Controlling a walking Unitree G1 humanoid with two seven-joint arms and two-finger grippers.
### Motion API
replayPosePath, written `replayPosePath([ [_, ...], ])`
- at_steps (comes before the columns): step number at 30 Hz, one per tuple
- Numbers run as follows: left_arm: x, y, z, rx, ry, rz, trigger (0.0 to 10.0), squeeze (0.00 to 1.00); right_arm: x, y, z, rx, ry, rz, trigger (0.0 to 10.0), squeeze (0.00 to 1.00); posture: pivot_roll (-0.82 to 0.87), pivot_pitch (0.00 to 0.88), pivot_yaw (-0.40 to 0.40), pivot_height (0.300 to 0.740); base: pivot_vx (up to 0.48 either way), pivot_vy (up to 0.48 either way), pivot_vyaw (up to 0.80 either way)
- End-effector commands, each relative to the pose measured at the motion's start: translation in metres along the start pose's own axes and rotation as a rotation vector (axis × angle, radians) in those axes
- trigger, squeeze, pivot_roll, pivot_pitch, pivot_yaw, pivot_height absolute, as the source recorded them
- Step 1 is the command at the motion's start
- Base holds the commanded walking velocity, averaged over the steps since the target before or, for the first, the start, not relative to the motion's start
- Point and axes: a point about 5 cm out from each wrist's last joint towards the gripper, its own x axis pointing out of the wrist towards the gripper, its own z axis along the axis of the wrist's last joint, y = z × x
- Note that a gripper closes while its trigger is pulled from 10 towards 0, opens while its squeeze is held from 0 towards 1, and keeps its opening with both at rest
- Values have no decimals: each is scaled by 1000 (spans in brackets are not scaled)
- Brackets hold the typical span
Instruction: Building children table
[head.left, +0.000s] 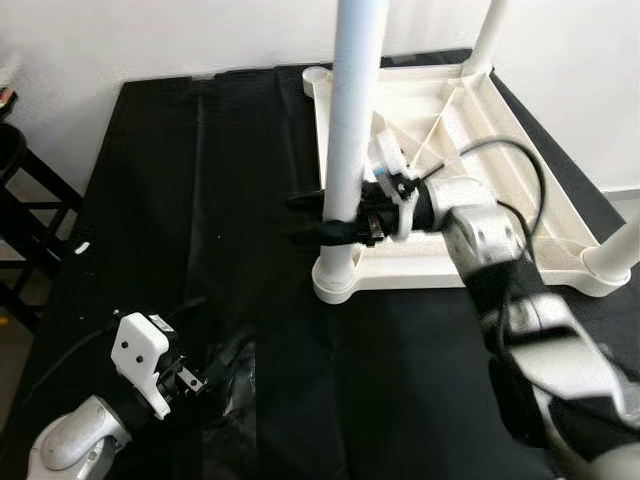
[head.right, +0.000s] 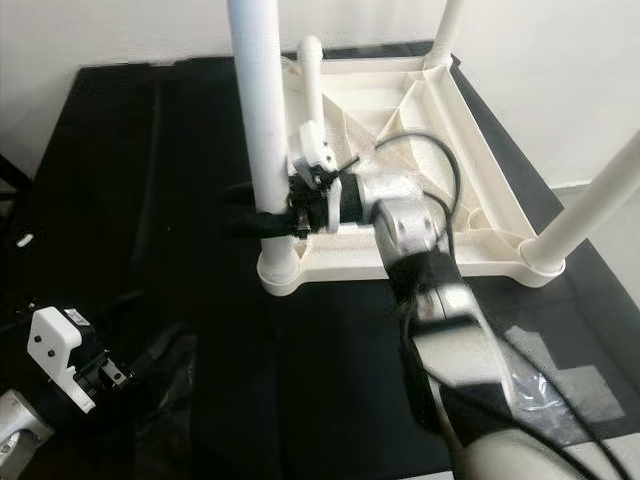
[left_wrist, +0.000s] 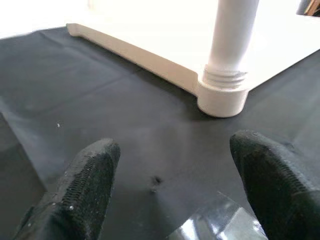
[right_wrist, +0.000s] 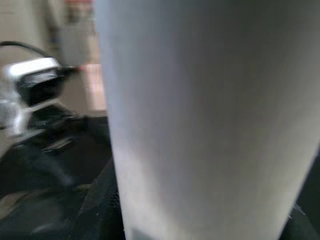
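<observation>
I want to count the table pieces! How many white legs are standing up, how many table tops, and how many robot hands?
White legs: 3 (near left, far right, near right)
Table top, upside down: 1
Robot hands: 2 (left hand, right hand)
Total: 6

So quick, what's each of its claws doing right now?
Left gripper: open, holding nothing, low over the black cloth.
Right gripper: closed around the white table leg.

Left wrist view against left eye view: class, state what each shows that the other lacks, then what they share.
The left wrist view alone shows the screw threads at the leg's base. The left eye view alone shows the right gripper closed around that table leg, plus further legs. Both show the upturned tabletop, the black cloth and the open left gripper.
</observation>
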Motion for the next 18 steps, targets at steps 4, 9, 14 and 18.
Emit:
replayPosePath([
  [4,-5,7,3,38,1,-1,10000,0,-4,35,-74,185,265,-359,0,0,-35,266,-24,740,0,0,0],
  [9,4,21,16,96,-32,-38,10000,0,17,57,-71,202,314,-779,0,0,-47,231,-1,740,0,0,0],
  [14,17,23,35,91,-74,-83,10000,0,27,52,-69,200,297,-760,0,0,-40,215,-5,740,0,0,0],
  [18,21,22,48,100,-103,-127,10000,0,25,43,-60,202,272,-777,10000,0,-40,213,-4,740,0,0,0],
])
